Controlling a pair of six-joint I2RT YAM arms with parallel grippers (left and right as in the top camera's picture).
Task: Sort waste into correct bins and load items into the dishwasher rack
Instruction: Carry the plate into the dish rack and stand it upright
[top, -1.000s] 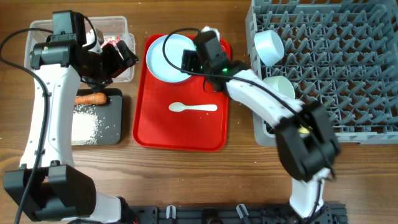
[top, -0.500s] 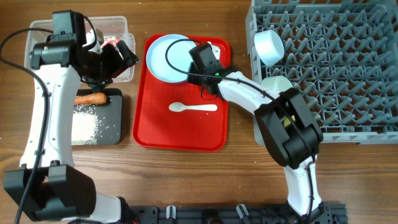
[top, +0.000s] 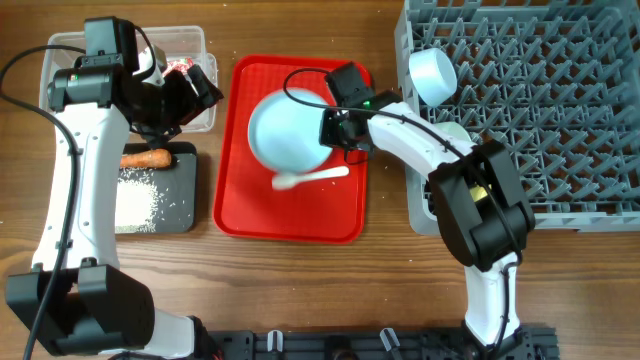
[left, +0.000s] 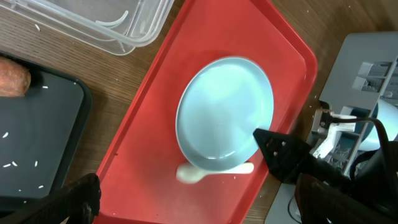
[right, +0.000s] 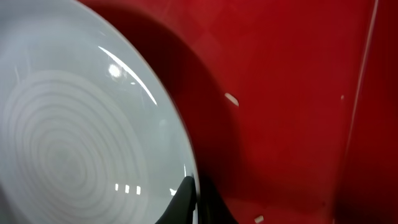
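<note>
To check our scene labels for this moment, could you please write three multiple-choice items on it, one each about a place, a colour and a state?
1. Where does the orange carrot lie?
A. in the clear tub
B. on the black tray
C. in the dishwasher rack

2. What colour is the large flat tray under the pale blue plate?
A. red
B. black
C. grey

3. What state is the right gripper in?
A. open above the white spoon
B. shut on the pale blue plate's rim
C. shut on the white spoon

Answers:
1 B: the overhead view shows the carrot at the black tray's far edge, above the rice.
2 A: red shows all round the plate.
3 B: the right wrist view shows the gripper closed on the plate's edge.
</note>
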